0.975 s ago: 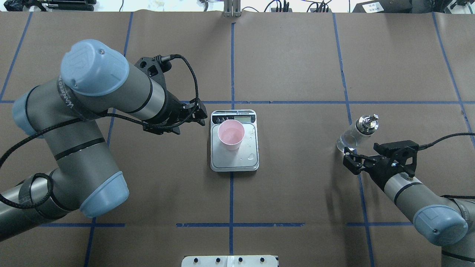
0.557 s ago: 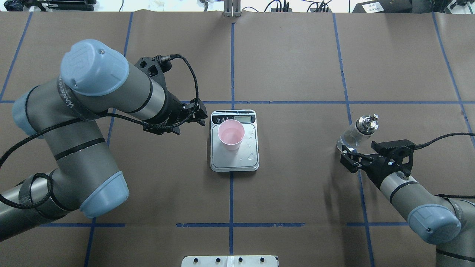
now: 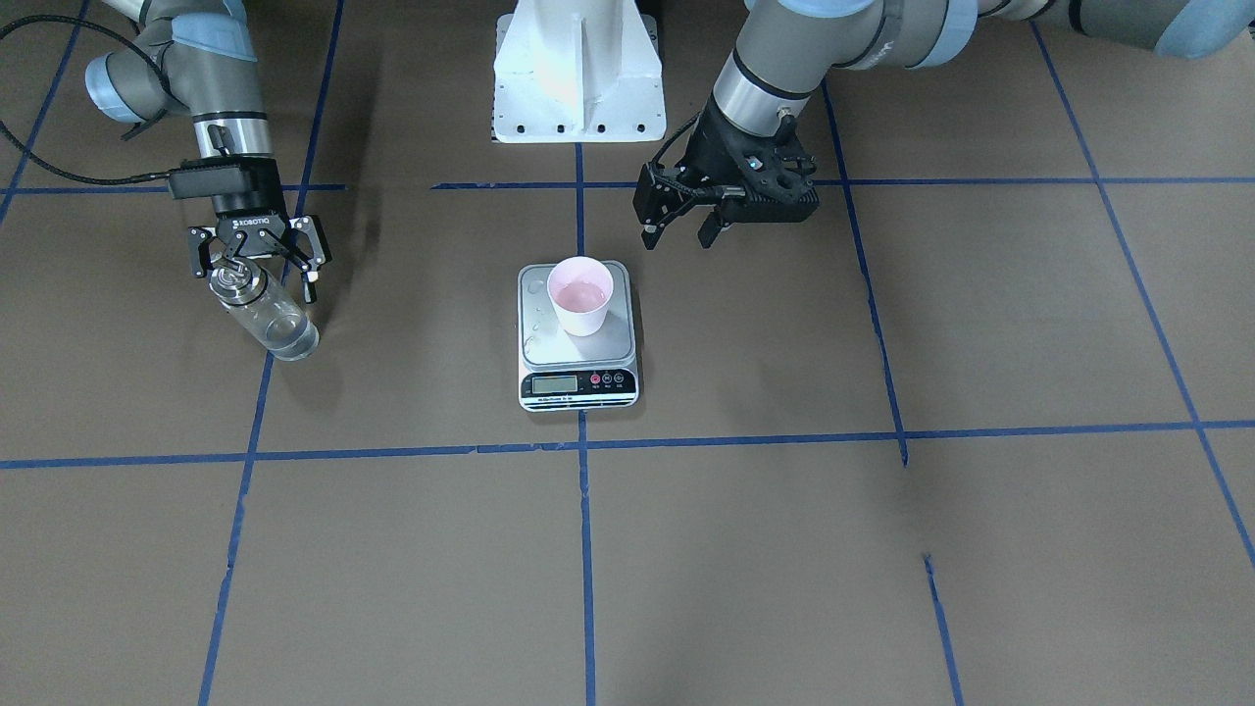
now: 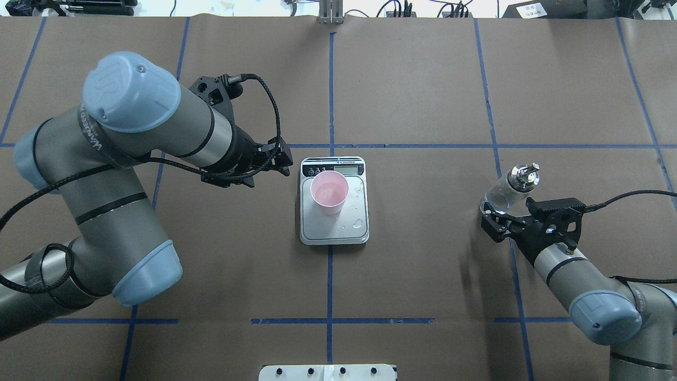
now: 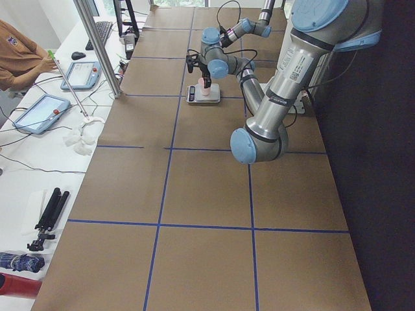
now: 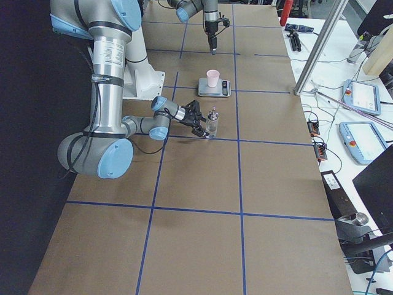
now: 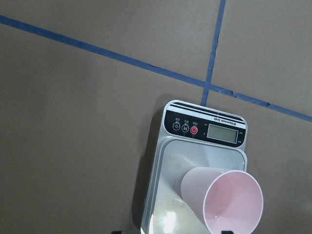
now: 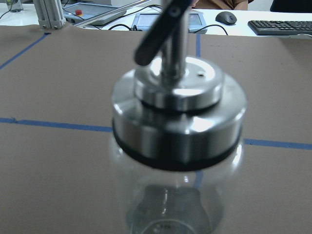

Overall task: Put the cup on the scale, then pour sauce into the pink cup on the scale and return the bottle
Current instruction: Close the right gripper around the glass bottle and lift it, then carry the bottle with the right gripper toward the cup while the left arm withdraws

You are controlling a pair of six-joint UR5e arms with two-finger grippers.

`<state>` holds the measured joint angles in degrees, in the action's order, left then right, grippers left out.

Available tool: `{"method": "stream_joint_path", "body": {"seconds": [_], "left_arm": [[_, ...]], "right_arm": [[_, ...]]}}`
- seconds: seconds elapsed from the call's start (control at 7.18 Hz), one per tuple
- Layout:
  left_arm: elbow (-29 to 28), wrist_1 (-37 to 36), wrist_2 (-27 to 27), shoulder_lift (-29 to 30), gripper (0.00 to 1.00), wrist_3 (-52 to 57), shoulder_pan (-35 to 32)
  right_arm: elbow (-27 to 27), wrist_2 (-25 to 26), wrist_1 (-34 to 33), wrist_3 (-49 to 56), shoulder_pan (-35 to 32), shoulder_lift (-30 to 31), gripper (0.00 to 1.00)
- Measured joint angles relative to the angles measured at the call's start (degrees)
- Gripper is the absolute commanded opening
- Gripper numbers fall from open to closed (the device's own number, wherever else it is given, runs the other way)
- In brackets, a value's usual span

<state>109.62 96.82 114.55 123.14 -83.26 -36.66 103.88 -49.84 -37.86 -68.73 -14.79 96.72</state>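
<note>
The pink cup (image 4: 329, 191) stands upright on the silver scale (image 4: 357, 225) at the table's centre, with clear liquid in it; both also show in the front view, cup (image 3: 579, 294) and scale (image 3: 578, 384). Drops lie on the platform. The glass bottle (image 4: 509, 189) with its metal pourer cap stands on the table at the right, its cap filling the right wrist view (image 8: 178, 126). My right gripper (image 3: 257, 275) is open, its fingers on either side of the bottle's top. My left gripper (image 3: 677, 233) is open and empty, just left of the scale.
The white robot base (image 3: 578, 69) is on the near side of the scale. Blue tape lines cross the brown table. A metal post (image 6: 316, 46) and a desk with tablets (image 5: 39, 113) stand along the far edge. An operator (image 5: 19, 55) sits there.
My right arm has shifted a little to the left beside the bottle, gripper still open. My left arm has barely moved. Bottle, cup and scale have not moved.
</note>
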Motion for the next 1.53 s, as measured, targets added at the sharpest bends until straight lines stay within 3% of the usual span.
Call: {"method": "stream_joint_path", "body": {"seconds": [0.97, 1.11, 1.53], "left_arm": [[0.1, -0.4, -1.0, -2.0, 0.73, 3.9, -0.9], [0.1, -0.4, -1.0, -2.1, 0.73, 4.0, -1.0], [0.3, -0.5, -1.1, -2.1, 0.73, 4.1, -1.4]], "right_arm": [[-3.7, 3.2, 0.4, -0.4, -0.7, -2.8, 0.99], [-4.8, 3.3, 0.5, -0.4, -0.8, -4.1, 0.93], [-6.3, 3.5, 0.6, -0.5, -1.1, -5.4, 0.50]]}}
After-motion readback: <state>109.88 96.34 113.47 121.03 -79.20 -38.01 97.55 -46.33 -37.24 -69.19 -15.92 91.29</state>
